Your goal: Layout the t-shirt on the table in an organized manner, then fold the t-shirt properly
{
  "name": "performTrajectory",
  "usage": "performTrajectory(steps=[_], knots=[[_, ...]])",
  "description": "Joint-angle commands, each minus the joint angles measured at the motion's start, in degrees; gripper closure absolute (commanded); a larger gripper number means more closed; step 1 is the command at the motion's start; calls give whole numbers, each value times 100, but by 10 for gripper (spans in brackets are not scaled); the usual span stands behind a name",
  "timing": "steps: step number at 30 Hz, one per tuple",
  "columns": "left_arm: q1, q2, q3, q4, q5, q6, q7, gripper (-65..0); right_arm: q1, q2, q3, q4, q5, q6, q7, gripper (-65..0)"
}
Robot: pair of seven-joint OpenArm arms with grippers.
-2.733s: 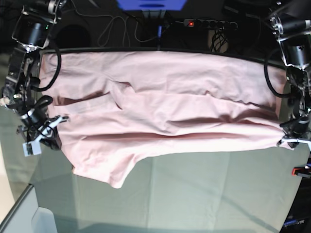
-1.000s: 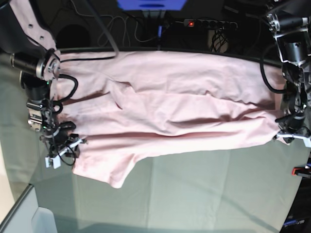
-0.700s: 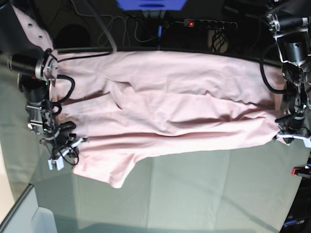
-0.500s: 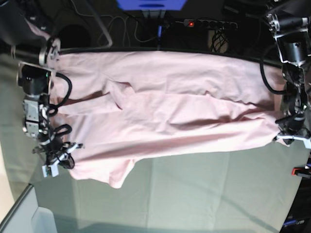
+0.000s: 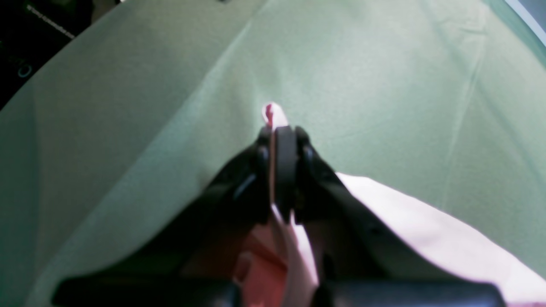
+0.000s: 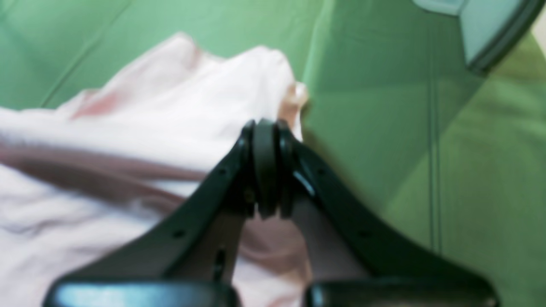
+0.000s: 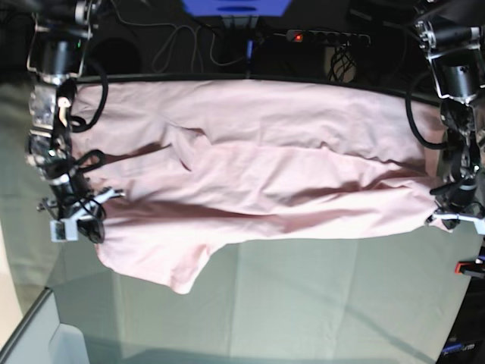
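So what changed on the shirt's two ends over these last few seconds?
The right claw swung out toward the near edge, then came back outward, dragging its end of the shirt along and shifting the creases there. It is shut on fabric now. The left claw stayed clamped on its corner, barely moving. The table cloth is unchanged.

The table point(image 7: 318, 303), covered by creased grey-green cloth, is overlaid across its far half by the spread, wrinkled pink t-shirt point(image 7: 265, 167).
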Motion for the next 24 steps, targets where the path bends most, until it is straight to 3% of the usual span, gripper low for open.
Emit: performTrajectory(steps=[1, 14, 18, 24], knots=[[-106, -127, -40, 163, -39, -17, -151, -1, -54, 124, 88, 328, 236, -17, 178, 0], [545, -127, -66, 779, -39, -17, -186, -1, -1496, 10, 571, 1462, 491, 45, 160, 0], [791, -127, -66, 1042, -48, -17, -186, -1, -1680, -395, 1116, 1515, 482, 704, 160, 0], [1037, -127, -66, 1332, -48, -17, -186, -1, -1927, -816, 1714, 1506, 473, 1258, 160, 0]])
